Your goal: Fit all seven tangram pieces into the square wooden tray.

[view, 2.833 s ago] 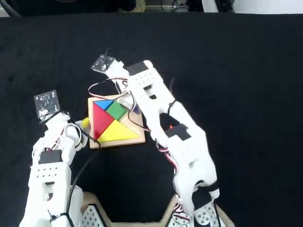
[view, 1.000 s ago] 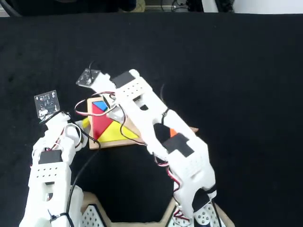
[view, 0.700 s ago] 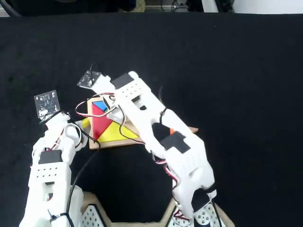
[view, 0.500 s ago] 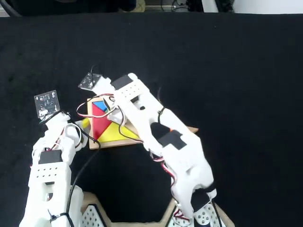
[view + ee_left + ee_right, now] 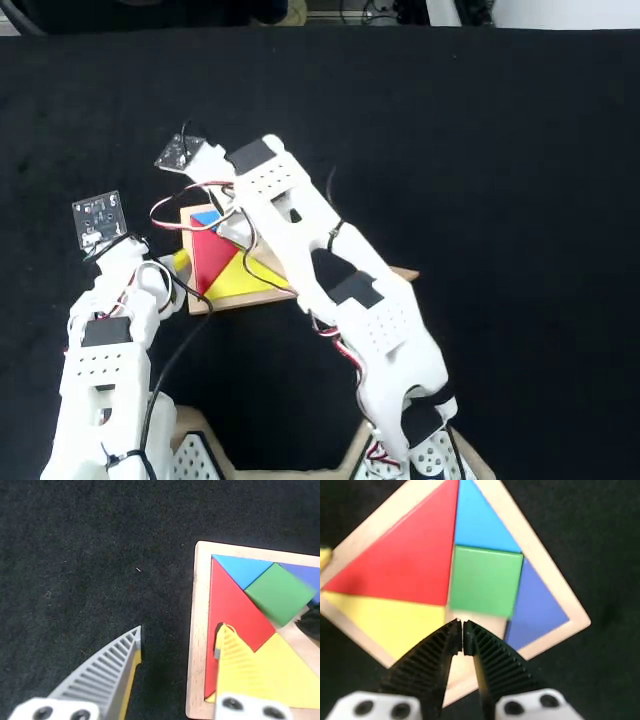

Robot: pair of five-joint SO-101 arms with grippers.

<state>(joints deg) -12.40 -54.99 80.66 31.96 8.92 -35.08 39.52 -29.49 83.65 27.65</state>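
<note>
The jaws, pressed together, hang over bare wood in the tray (image 5: 535,555) beside the green square (image 5: 485,580).

Soft, fairly bright light falls evenly from above the tray (image 5: 245,297). The black cloth (image 5: 500,150) around the tray swallows the light and reads as flat dark, while the white arm (image 5: 300,225) crossing over the tray is almost washed out. In the left wrist view the tray (image 5: 199,630) rim looks matte and evenly lit. In the right wrist view a thin dark band, perhaps a shadow, lies along the green piece (image 5: 485,580) inside the tray (image 5: 556,592).
</note>
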